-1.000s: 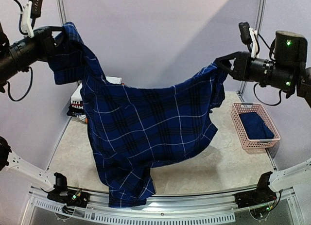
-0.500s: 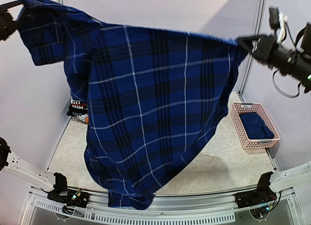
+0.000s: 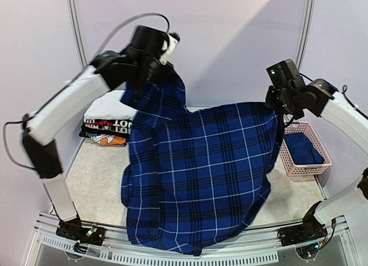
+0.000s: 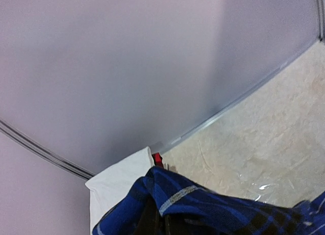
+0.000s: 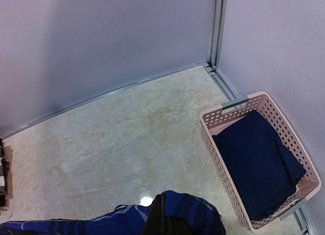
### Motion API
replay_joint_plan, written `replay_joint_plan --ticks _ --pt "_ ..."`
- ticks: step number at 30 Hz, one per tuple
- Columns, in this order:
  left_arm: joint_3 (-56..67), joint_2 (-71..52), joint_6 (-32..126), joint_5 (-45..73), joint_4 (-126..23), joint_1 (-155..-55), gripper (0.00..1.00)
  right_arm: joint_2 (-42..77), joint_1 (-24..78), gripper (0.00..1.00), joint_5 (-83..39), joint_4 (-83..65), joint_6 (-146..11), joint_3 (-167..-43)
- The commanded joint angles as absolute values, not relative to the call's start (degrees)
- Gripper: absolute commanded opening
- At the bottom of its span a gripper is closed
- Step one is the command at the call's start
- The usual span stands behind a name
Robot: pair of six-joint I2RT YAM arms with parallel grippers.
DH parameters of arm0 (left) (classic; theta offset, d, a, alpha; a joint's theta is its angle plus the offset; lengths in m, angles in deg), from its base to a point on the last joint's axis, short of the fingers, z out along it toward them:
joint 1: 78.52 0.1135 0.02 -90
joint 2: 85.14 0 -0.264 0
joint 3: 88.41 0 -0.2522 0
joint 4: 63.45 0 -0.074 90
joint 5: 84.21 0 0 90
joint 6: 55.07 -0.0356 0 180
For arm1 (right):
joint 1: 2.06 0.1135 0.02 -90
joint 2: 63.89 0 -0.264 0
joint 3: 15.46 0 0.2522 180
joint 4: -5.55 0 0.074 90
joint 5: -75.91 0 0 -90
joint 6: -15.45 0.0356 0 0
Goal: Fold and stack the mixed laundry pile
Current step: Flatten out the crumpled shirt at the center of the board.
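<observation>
The dark-blue plaid shirt [image 3: 201, 174] hangs spread in the air between both arms, its lower hem down at the near table edge. My left gripper [image 3: 150, 79] is shut on its upper left corner, above the table's back left. In the left wrist view the cloth [image 4: 203, 204] bunches over the closed fingers [image 4: 152, 222]. My right gripper [image 3: 275, 104] is shut on the upper right corner, and the fabric [image 5: 188, 214] wraps its dark fingertips [image 5: 161, 220]. The navy T-shirt [image 3: 302, 148] lies in the pink basket [image 5: 213, 121].
A stack of folded white and black garments [image 3: 106, 125] sits at the back left by the wall; its white top [image 4: 119, 187] shows under my left wrist. The pink basket [image 3: 287, 162] stands at the right edge. Walls close in the back and both sides.
Both arms have come down from a high, wide stretch and moved toward the back of the table. The shirt now hangs lower and less taut, still gripped at both corners.
</observation>
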State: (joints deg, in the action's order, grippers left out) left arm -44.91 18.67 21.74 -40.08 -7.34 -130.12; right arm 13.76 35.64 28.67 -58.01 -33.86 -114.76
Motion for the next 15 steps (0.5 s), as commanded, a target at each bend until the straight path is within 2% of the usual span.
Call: replay_joint_plan --ticks 1,5,10,15 --pt "-52.37 27.03 27.01 -30.25 0.75 -123.72 0.0 18.38 32.44 0.0 28.04 -58.73 -34.03 -115.92" --pt "-51.75 30.28 27.77 -28.84 -0.14 -122.82 0.0 19.04 32.32 0.0 25.36 -55.67 -35.5 -113.87" --pt "-49.62 29.45 28.56 -27.3 -1.52 -122.77 0.0 16.48 32.35 0.0 23.54 -55.93 -36.38 -113.05" --pt "-46.85 26.35 29.45 -30.6 -1.67 -122.95 0.0 13.8 32.34 0.0 23.22 -56.89 -35.25 -110.88"
